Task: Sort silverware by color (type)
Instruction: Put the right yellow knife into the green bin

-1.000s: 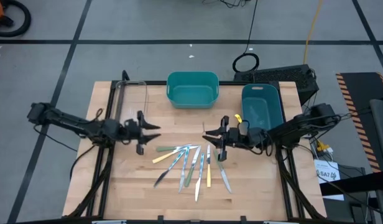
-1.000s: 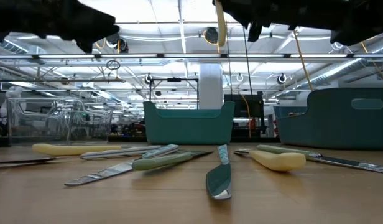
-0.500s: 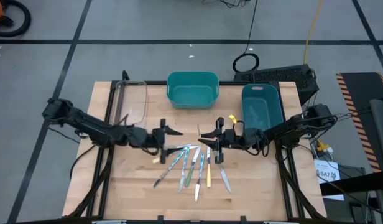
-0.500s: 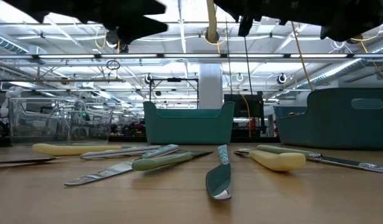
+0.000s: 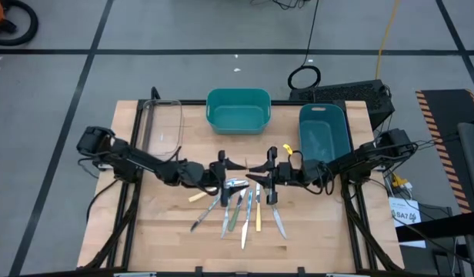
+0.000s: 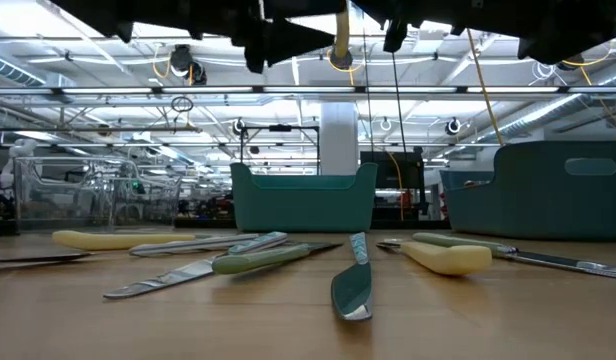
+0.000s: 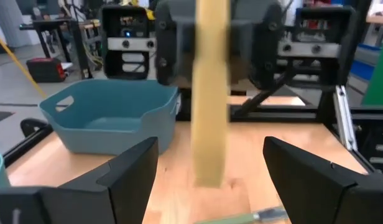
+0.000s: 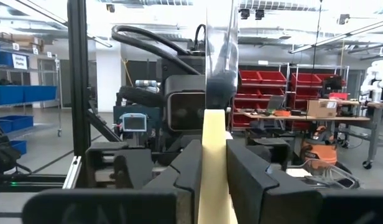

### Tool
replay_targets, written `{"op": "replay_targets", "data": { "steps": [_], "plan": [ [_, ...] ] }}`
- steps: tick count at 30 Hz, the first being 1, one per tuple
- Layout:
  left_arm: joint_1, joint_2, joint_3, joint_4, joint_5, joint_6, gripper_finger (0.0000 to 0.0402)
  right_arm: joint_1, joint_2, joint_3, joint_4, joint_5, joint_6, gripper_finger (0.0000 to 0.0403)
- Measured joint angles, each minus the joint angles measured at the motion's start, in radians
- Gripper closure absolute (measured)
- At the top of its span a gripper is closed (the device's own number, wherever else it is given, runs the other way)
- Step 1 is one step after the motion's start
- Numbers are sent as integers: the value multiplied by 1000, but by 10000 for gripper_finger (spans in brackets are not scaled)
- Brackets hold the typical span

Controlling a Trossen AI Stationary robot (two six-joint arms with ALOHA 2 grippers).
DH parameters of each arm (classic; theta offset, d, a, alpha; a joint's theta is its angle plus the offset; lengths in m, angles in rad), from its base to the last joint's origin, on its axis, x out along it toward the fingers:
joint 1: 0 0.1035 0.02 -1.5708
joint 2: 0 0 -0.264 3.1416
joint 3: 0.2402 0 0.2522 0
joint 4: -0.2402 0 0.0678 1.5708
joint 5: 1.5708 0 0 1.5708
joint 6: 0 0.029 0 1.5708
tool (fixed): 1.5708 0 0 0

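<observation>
My right gripper (image 5: 256, 174) hovers above the middle of the table, shut on a yellow-handled utensil (image 8: 213, 134). My left gripper (image 5: 235, 173) faces it, open. In the left wrist view its fingers (image 7: 132, 165) stand on either side of the hanging yellow handle (image 7: 209, 124) without touching it. The rest of the silverware (image 5: 238, 201), with yellow, pale green and light blue handles, lies flat in a loose heap on the wood below both grippers. The low view shows these pieces lying across the table (image 6: 258, 258). My right gripper pinches the yellow handle (image 8: 214, 143) between its two fingers, reaching in level from the table's right, fingers across it. The utensil stands upright and lifted clear, with its metal end (image 8: 219, 56) above the fingers and the handle's free end (image 6: 341, 50) hanging below.
A teal bin (image 5: 238, 110) sits at the far edge, with a blue bin (image 5: 324, 132) to its right and a clear tray (image 5: 161, 123) to its left. Bare wood lies at the near left and near right of the heap.
My left arm has swept toward the table's right, from beside the clear tray to just in front of my right gripper, staying open. My right gripper has shifted a little toward the left, keeping the yellow-handled utensil upright in its hold.
</observation>
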Motion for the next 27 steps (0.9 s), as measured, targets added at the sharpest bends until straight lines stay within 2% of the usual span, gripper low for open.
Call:
{"op": "replay_targets", "data": {
  "steps": [6, 12, 27],
  "plan": [
    [18, 53, 23, 10, 73, -5, 103, 0, 0, 0, -2, 0, -3, 351],
    [20, 62, 29, 13, 75, -1, 112, 0, 0, 0, -2, 0, -5, 351],
    [21, 60, 29, 41, 76, 1, 290, 1, 0, 0, 0, 0, -15, 351]
  ]
}}
